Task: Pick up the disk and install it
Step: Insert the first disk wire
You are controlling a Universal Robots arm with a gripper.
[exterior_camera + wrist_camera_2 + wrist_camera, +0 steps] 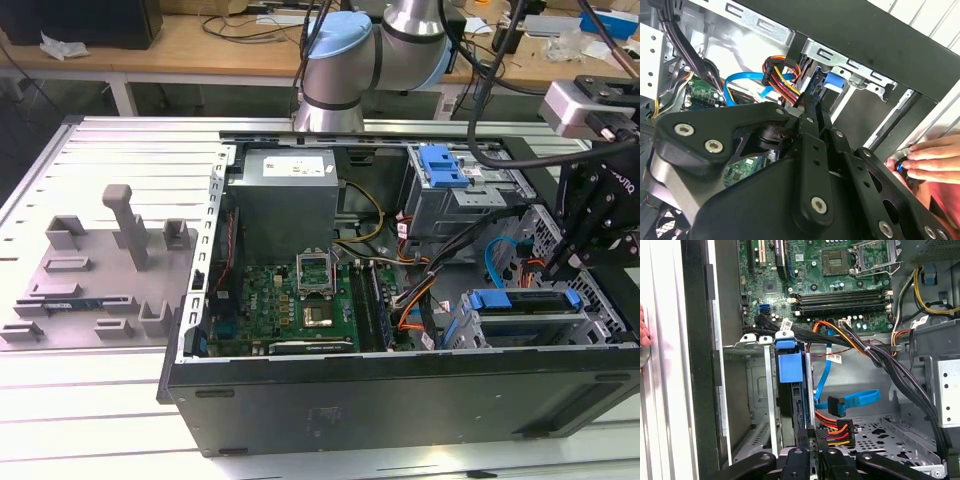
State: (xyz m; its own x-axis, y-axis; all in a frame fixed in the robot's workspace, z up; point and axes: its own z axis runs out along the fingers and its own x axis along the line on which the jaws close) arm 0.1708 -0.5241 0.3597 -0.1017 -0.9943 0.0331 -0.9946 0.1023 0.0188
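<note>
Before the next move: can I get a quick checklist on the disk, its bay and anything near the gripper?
1. The disk in the drive cage: ok. It stands in the slot with its blue bracket showing.
2. The disk fully seated: cannot tell.
3. The gripper in line with the disk's end: ok in the first wrist view.
4. The blue data cable clear of the slot: ok, it lies beside the cage.
5. The power plug clear of the gripper: cannot tell, they are close.
6. A person's hand away from the case: not ok, it rests right beside it.
</note>
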